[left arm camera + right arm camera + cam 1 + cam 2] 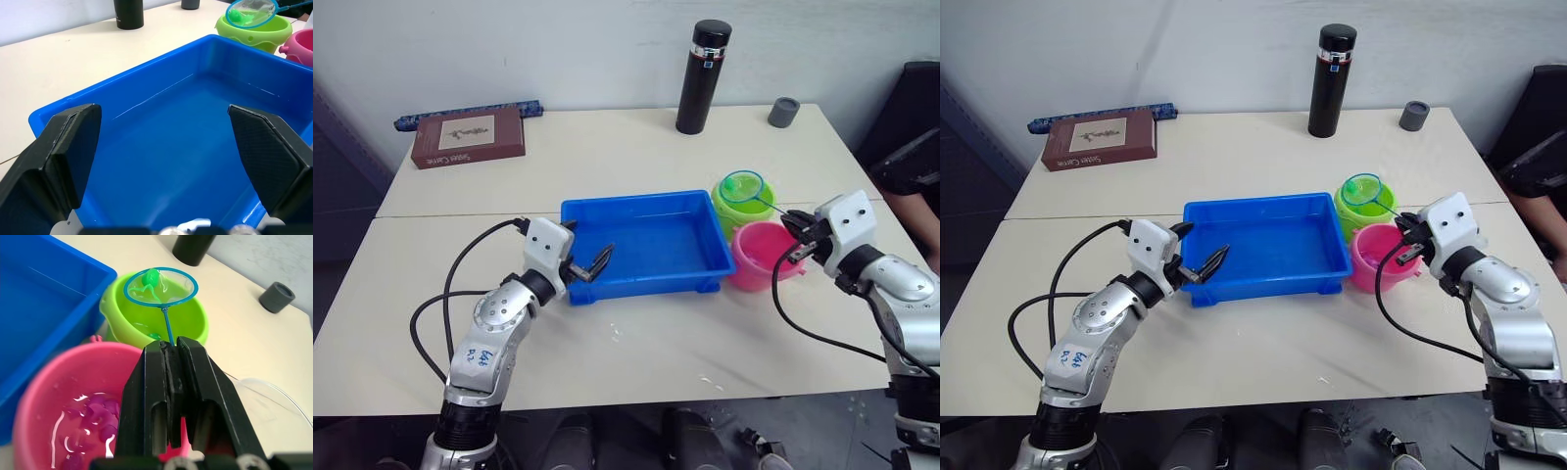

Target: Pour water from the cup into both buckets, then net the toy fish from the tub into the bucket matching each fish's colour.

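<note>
2 buckets just beside the tub's right end, touching each other: lime green bucket (741, 203) farther back, pink bucket (762, 256) nearer, both smooth round plastic. Pink bucket holding water with several pink-magenta fish (95, 417) at the bottom, exact count unclear. 1 small round net (161, 287), teal-blue hoop with fine clear mesh on a thin blue handle, held over the green bucket's mouth with 1 green fish (150, 278) in the mesh. Right gripper (800, 235) just right of the pink bucket, jaws closed tight on the net's handle. 1 tub (640, 201) at bench centre, bright blue glossy plastic, rectangular, shallow with a raised rim, thin layer of water inside, no fish seen in it. Left gripper (591, 267) at the tub's near-left corner, jaws spread wide, nothing held, tips over the rim. 1 clear cup (274, 404), rim partly seen right of the pink bucket in the right wrist view. At the back of the pale matte bench (636, 147): 1 tall black flask (703, 77) with a glossy cylindrical body, 1 small grey cup (783, 111), 1 dark red book (468, 136) lying flat, 1 long blue patterned stick-like item (468, 112) behind the book.
</note>
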Available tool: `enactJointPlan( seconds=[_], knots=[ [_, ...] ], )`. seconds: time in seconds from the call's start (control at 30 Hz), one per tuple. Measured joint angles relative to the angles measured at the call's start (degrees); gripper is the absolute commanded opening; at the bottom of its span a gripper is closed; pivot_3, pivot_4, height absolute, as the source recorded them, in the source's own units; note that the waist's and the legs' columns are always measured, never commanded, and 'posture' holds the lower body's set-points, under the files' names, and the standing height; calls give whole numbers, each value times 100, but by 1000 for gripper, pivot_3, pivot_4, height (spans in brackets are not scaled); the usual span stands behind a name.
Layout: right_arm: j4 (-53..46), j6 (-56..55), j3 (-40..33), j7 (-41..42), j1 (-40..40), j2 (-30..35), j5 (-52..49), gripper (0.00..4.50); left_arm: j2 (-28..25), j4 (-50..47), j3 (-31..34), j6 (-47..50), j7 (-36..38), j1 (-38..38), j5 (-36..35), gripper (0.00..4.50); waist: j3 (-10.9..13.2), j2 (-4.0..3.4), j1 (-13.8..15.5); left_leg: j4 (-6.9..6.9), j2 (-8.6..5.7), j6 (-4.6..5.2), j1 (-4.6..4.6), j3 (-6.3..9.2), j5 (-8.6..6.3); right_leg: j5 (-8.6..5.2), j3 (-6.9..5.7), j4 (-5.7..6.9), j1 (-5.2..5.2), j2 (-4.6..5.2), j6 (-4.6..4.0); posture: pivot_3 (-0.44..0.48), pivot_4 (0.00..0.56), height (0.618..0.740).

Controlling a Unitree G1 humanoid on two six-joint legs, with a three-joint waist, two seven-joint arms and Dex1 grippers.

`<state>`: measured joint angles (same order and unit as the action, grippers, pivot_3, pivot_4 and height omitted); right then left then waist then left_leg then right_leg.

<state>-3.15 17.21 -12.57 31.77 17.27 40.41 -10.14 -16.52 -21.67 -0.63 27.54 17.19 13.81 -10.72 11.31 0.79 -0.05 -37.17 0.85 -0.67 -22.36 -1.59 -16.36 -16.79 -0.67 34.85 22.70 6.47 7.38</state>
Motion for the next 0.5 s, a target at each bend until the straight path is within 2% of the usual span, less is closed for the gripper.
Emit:
enactJointPlan(
  seconds=[0.23,0.5],
  knots=[
    [385,-792,-128,-55,-54,361,401,0,1,2,-6,-2,0,12,1,4461,0,0,0,0,1,-2,1,-1,1,0,0,1,0,-2,0,0,150,740],
    [505,-2057,22,-127,-497,570,1236,0,3,5,-18,-3,2,12,1,4461,0,0,-9,-3,0,-4,7,-6,3,1,4,4,-3,-2,2,0,150,740]
  ],
)
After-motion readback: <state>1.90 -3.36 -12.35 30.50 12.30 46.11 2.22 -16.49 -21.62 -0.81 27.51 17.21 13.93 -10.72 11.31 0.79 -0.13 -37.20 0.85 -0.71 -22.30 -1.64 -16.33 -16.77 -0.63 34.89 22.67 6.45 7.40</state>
